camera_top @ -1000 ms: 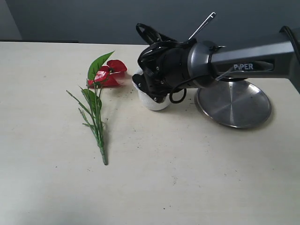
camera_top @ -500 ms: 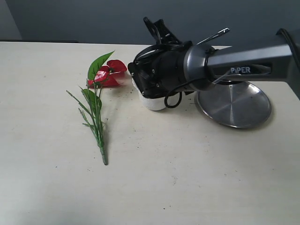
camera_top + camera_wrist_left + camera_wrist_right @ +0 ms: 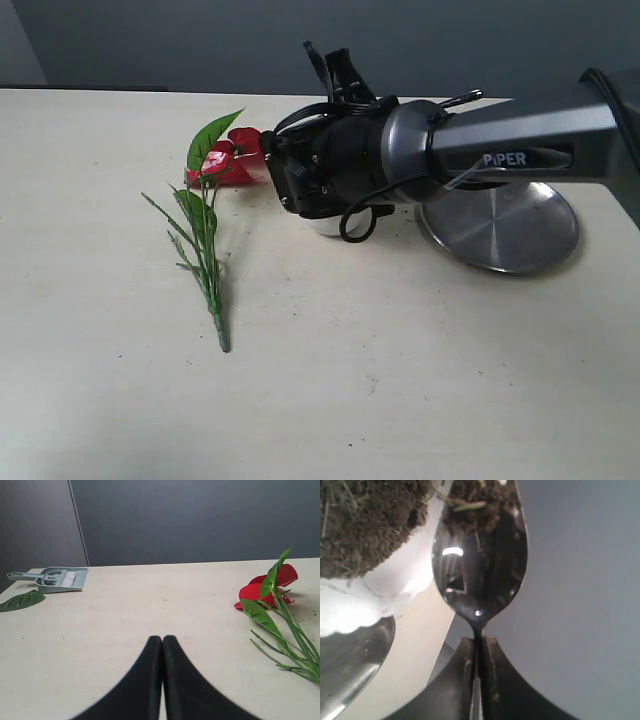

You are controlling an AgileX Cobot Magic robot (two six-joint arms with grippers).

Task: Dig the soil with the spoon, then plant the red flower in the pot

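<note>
My right gripper is shut on the neck of the silver spoon. The spoon's bowl carries a clump of dark soil at its tip. Beside the bowl stands the white scalloped pot, filled with soil. In the exterior view the right arm's wrist covers most of the pot, and the spoon's handle pokes out behind it. The red flower lies flat on the table to the left of the pot, its stems pointing towards the front. My left gripper is shut and holds nothing, well above bare table.
A round steel plate lies to the right of the pot, under the right arm. In the left wrist view a grey-green dustpan with a brush and a loose green leaf lie at the table's far side.
The right wrist has turned and shifted left over the pot, hiding more of it and part of the bloom. The spoon's handle has swung down from steep to nearly level.
</note>
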